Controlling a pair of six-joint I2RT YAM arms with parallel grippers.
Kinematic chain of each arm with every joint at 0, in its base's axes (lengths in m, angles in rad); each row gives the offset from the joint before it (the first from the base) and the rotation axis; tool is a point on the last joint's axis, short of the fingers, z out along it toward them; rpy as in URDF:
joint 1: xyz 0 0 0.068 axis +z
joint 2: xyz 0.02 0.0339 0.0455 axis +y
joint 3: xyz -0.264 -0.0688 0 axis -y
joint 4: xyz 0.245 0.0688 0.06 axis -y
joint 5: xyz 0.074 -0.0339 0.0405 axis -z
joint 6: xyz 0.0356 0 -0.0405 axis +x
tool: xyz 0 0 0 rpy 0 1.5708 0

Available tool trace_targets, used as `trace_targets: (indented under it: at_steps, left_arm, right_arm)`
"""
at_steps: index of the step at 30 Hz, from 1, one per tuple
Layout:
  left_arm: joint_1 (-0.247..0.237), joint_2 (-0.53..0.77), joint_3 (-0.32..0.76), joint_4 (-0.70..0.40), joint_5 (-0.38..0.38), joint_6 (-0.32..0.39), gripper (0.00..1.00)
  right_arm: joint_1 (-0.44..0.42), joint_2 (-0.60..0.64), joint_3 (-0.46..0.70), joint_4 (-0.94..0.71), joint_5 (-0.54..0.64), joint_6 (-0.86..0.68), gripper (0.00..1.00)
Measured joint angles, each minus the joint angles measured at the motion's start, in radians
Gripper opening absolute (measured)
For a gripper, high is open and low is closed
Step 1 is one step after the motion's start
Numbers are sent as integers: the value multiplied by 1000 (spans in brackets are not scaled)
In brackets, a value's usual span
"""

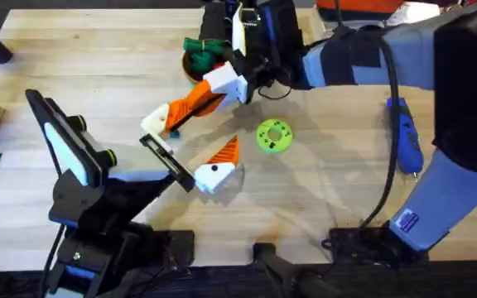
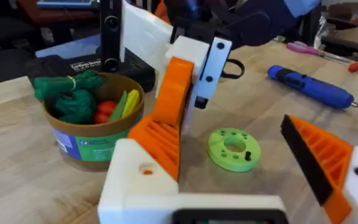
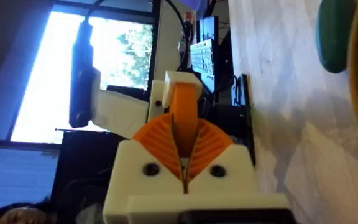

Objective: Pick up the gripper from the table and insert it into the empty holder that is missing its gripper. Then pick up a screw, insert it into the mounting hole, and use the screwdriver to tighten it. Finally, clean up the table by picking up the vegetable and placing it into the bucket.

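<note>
**Finger block clamped by its wedge, at my left gripper's rail**

The small white plastic block with the orange ribbed wedge finger [image 1: 175, 115] is rigid and looks light, probably printed plastic. It shouldn't deform, but the white faces look smooth, so I'd expect slip there. The ribs are the better purchase, and that's where I have it. My right pincer [image 1: 207, 96] is closed narrow on the wedge, pads on either flank, and the white block reaches out past them to my left gripper. A long lever past the grip could twist if it binds, so I'd go gently.

Looks: squared white body with a dark screw hole on top. The orange wedge tapers away from it.

Position: the block is above the wooden table [image 1: 98, 66], tilted, with its white end at the black rail of my left gripper. I can't tell whether it's seated.

Around it:
- The tan-orange tub with the green band [image 1: 194, 73] is behind my pincer.
- The bright green holed disc [image 1: 273, 136] is near.
- The blue stick screwdriver [image 1: 406, 136] is well apart.
- The teal-green oval toy piece [image 3: 334, 37] is on the table.
</note>
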Motion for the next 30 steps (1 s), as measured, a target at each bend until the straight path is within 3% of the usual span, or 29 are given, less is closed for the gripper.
trace_targets:
  at_steps: [8,30]
  left_arm:
    - [4,0,0,-1,-15,-3,985]
    - [8,0,0,-3,-52,-34,986]
  right_arm:
    - [47,0,10,2,38,11,9]
    - [69,-1,23,11,145,36,9]
